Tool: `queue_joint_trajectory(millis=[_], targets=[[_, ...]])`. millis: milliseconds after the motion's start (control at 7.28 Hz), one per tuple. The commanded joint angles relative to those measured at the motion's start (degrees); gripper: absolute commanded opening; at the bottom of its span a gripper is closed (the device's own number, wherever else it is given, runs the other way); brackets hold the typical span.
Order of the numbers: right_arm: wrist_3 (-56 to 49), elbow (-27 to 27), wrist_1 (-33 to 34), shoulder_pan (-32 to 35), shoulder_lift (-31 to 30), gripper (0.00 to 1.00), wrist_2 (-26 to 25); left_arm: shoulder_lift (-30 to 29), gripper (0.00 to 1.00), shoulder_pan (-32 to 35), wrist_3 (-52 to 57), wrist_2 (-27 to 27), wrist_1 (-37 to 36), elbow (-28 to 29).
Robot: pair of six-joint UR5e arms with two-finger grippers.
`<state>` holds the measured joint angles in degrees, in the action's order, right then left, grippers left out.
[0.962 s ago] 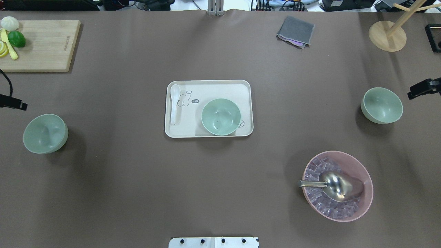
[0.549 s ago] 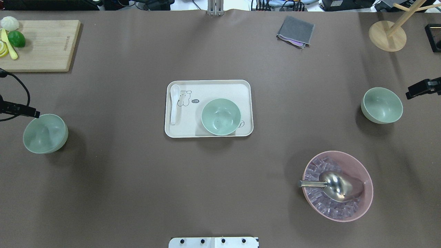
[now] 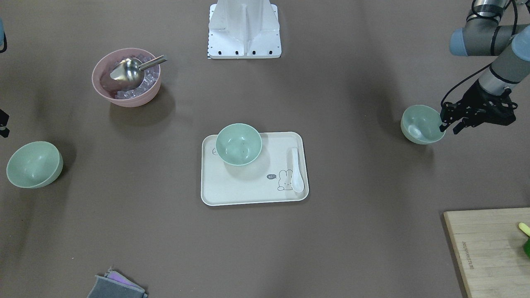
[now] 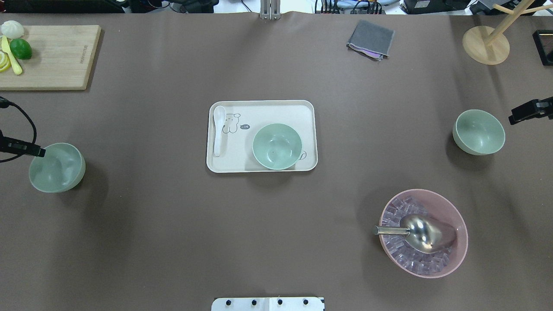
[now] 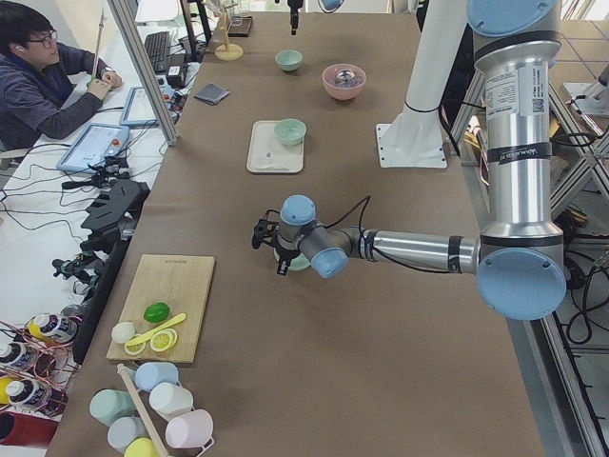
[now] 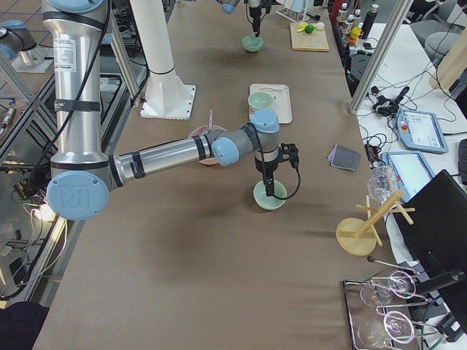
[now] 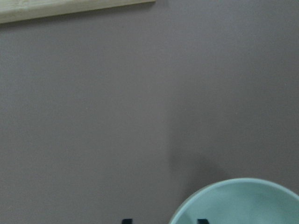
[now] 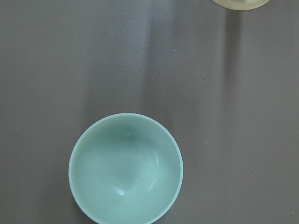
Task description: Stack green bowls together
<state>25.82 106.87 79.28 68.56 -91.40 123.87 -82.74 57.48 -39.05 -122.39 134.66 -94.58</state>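
Observation:
Three pale green bowls stand upright and apart. The left bowl (image 4: 57,167) is at the table's left, the middle bowl (image 4: 277,146) is on the cream tray (image 4: 263,110), and the right bowl (image 4: 478,131) is at the table's right. My left gripper (image 3: 449,125) is open at the left bowl's (image 3: 422,124) outer rim. In the left wrist view its fingertips (image 7: 202,220) straddle the rim (image 7: 233,186). My right gripper (image 4: 514,117) hangs above and beside the right bowl (image 8: 125,168). Its jaws are wide open.
A pink bowl (image 4: 423,233) with ice cubes and a metal scoop stands at the front right. A white spoon (image 4: 218,129) lies on the tray. A cutting board (image 4: 52,56) with fruit, a grey cloth (image 4: 370,39) and a wooden stand (image 4: 486,45) line the far edge.
My left gripper has moved in from the table's left edge and down to the left bowl's rim. The right gripper has barely moved. The bowls have not moved.

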Motion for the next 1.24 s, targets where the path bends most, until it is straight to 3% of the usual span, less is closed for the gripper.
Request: queue_joint_trajectory(millis=[0, 412, 687, 1099], targets=[[-0.1, 0.0, -0.1, 0.0, -0.1, 0.99, 0.0, 0.7, 0.41, -0.7, -0.1, -0.2, 0.8, -0.1], [-0.1, -0.1, 0.0, 0.0, -0.1, 0.99, 0.0, 0.2, 0.36, -1.9, -0.1, 0.1, 0.8, 0.1], [-0.1, -0.1, 0.0, 0.0, 0.0, 0.99, 0.0, 0.2, 0.24, -2.0, 0.0, 0.1, 0.8, 0.3], [0.0, 0.0, 0.0, 0.0, -0.1, 0.99, 0.0, 0.2, 0.18, -2.0, 0.1, 0.2, 0.8, 0.5]])
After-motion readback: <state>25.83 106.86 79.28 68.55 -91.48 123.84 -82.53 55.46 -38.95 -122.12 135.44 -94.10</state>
